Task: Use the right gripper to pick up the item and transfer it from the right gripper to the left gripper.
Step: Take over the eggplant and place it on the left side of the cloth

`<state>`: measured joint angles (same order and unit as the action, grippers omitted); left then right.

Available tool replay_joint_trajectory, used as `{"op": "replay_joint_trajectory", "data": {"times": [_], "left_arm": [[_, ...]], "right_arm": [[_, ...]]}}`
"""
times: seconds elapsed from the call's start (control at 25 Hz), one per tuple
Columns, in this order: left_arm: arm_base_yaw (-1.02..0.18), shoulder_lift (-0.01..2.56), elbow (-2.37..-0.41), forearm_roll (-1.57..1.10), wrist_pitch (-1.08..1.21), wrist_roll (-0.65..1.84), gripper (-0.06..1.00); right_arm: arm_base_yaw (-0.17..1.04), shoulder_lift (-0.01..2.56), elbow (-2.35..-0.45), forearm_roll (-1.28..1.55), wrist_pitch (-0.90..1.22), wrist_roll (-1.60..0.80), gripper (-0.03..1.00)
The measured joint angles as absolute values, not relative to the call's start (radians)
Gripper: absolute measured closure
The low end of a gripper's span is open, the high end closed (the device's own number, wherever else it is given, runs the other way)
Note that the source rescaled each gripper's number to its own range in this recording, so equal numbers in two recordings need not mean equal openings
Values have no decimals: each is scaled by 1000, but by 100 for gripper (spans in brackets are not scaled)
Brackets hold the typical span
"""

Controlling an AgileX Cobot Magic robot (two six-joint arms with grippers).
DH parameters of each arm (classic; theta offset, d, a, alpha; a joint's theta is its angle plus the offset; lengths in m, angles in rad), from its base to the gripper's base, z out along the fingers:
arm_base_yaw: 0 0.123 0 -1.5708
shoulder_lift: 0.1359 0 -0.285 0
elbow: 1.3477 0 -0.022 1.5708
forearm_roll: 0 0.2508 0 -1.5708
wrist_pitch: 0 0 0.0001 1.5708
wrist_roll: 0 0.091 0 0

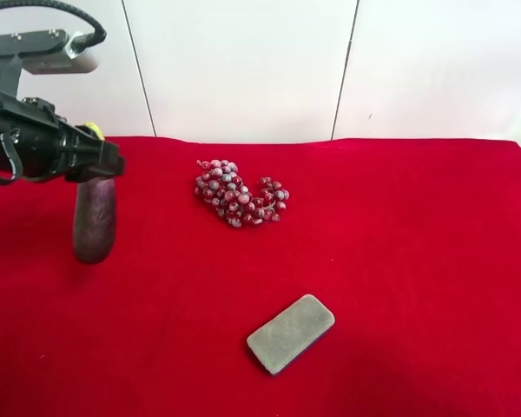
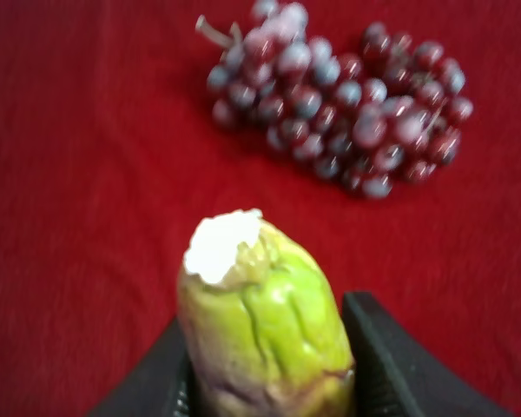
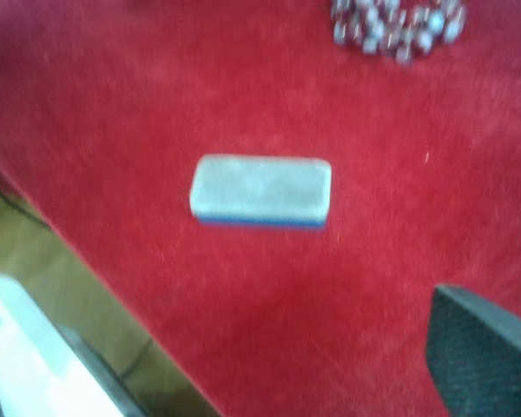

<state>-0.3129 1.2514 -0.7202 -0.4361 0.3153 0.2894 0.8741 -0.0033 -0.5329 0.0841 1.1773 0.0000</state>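
Note:
The dark-purple eggplant (image 1: 94,221) hangs upright, stem end up, held above the red cloth at the exterior high view's left. My left gripper (image 1: 91,165), on the black arm with the looping cable, is shut on its upper part. In the left wrist view the yellowish-green stem end (image 2: 260,330) sits between the black fingers (image 2: 391,365). Of my right gripper only one black finger (image 3: 482,352) shows, at the edge of the right wrist view, with nothing held. The right arm is out of the exterior high view.
A bunch of red-purple grapes (image 1: 239,193) lies at the middle back of the red cloth (image 1: 417,261); it also shows in both wrist views (image 3: 395,22) (image 2: 339,95). A flat grey block (image 1: 291,333) (image 3: 260,188) lies near the front. The table edge (image 3: 78,261) runs close to the block.

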Motion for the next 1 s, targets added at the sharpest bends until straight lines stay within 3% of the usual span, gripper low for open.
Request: {"op": "replay_joint_trajectory", "data": {"times": [0.44,1.0], "left_arm": [[-248,1337,-720,-398,439,286,94],[-248,1546,-765,-399,362,285,94]], "right_arm": [[874,-3,-524,90,1176,0,-3],[874,-3,-522,76,1169,0,-3]]}}
